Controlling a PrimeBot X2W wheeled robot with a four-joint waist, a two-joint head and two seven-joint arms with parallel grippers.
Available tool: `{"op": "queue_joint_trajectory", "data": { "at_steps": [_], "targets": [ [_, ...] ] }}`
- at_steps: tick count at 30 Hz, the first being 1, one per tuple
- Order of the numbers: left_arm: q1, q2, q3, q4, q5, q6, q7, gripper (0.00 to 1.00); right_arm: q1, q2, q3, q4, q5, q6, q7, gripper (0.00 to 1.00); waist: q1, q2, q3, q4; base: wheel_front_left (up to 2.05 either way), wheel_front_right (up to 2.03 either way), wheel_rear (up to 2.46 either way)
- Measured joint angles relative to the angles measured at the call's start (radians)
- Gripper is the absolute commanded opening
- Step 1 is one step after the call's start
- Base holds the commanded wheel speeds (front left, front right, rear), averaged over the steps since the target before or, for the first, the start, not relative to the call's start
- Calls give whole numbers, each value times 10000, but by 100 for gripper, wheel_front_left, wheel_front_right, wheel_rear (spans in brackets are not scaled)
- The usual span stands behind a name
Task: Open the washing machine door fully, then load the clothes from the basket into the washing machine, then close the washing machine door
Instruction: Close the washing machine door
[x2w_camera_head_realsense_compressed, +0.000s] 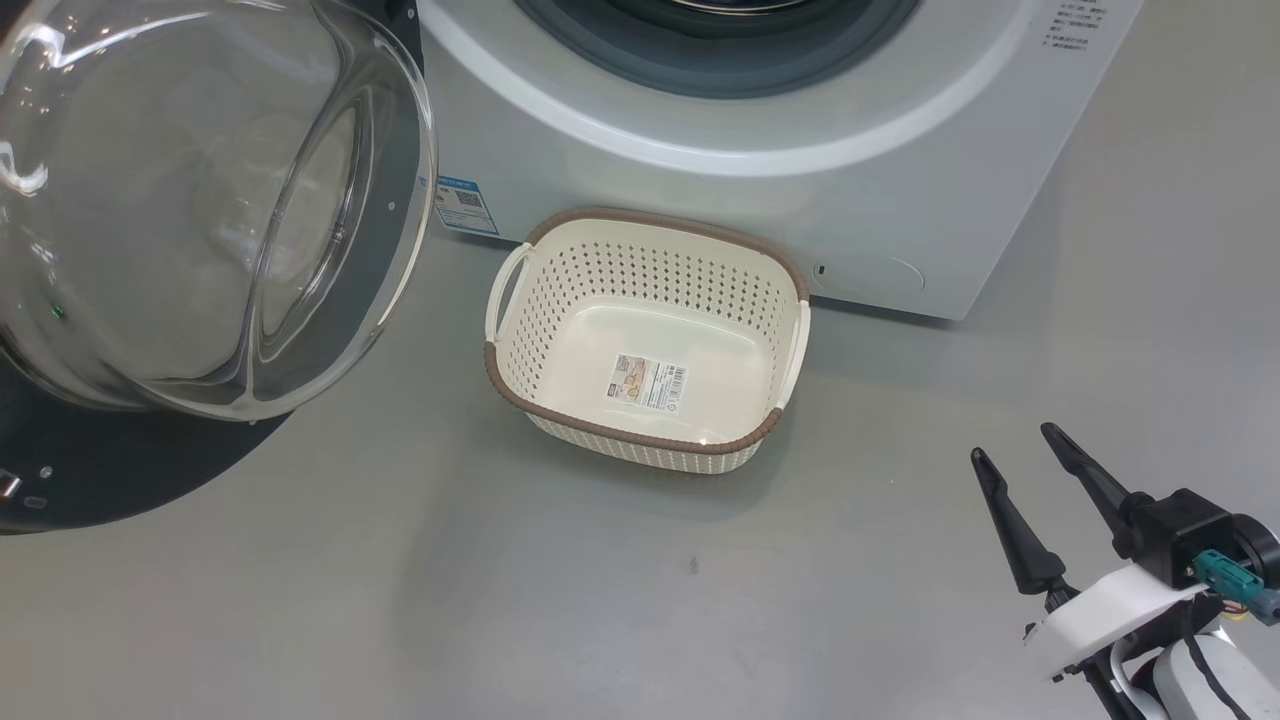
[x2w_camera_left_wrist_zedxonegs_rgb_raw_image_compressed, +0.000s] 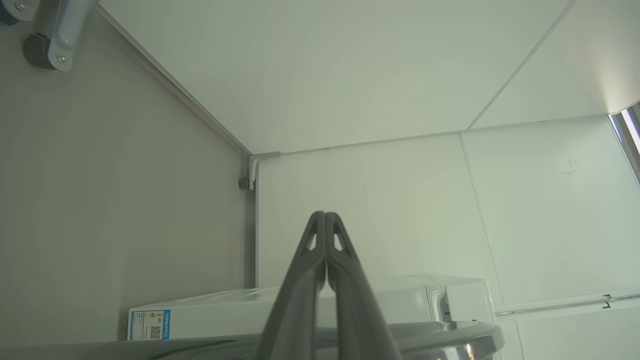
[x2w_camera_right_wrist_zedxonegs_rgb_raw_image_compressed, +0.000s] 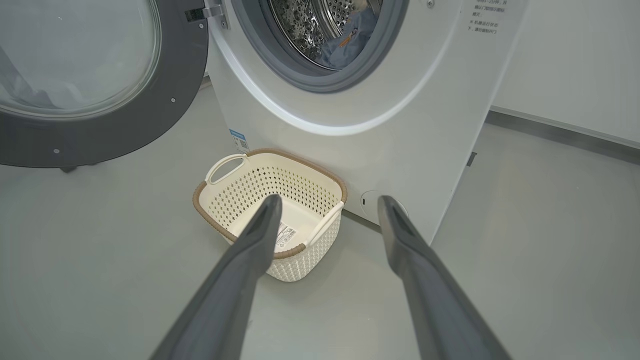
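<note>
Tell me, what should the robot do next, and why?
Probably move the shut left pincer toward the washing machine door and begin pushing it closed: the basket is empty, the clothes already lie in the drum, and the door stands wide open.

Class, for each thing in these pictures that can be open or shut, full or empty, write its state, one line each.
Round glossy black washing machine door with glass window: open.
Big white front-loading washing machine: mouth uncovered, light-blue clothes inside.
Cream perforated plastic basket with brown rim: empty, upright.
Left gripper: shut, holding nothing.
Right gripper: open, holding nothing.
</note>
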Motion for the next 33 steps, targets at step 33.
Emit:
{"op": "queue_joint_trajectory", "data": {
  "at_steps": [33],
  "targets": [
    [297,63,-1985,-236,-963,-604,4029,0,39,48,-380,44,151,0,0,100,0,0,-350,264,0,0,0]
  ]
}}
